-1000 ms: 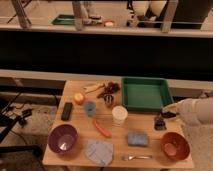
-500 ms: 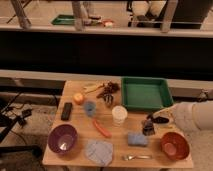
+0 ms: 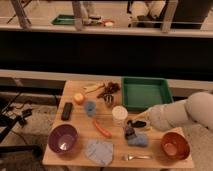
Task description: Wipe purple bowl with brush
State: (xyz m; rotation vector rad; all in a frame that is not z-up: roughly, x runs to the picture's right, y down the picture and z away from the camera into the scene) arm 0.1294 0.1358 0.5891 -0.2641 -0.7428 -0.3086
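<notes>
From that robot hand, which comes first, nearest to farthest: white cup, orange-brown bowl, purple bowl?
The gripper, shut on the brush, hangs right of the table's middle.
1. White cup, just left.
2. Orange-brown bowl, front right.
3. Purple bowl, front left.

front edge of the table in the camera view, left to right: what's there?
purple bowl → grey-blue cloth → silver fork → orange-brown bowl. The gripper, shut on the brush, sits further back, above the blue sponge.
</notes>
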